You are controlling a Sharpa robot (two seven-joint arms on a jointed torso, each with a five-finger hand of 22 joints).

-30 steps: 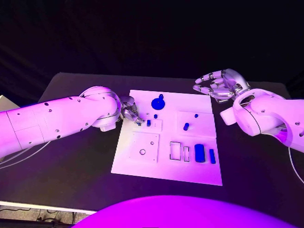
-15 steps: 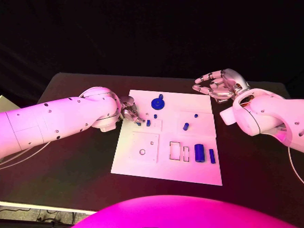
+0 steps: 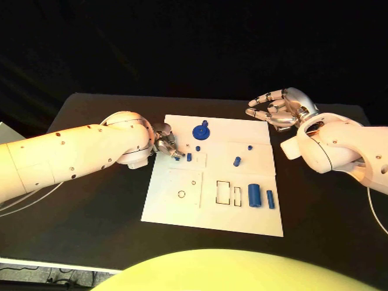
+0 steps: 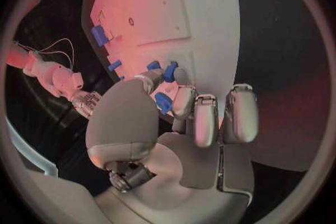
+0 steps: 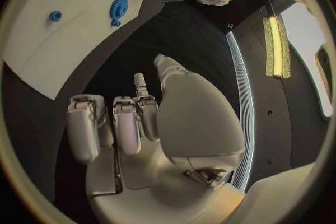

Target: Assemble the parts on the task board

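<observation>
Left hand [image 3: 167,144]: pinching a small blue peg [image 3: 177,158] at the task board [image 3: 213,215].
Right hand [image 3: 279,109]: hovering, fingers apart, holding nothing.
Progress: seemingly partway; blue gear [image 3: 201,131] seated, rectangular slots [image 3: 223,192] unfilled.

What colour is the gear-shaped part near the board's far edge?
Blue; the gear-shaped part shows best in the right wrist view, on the white task board.

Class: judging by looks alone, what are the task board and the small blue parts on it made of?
Task board: probably matte white plastic; a flat, even surface with neatly cut recesses. Blue parts: likely moulded or printed plastic; uniform colour, no metallic shine. Neither can be confirmed by sight.
</observation>
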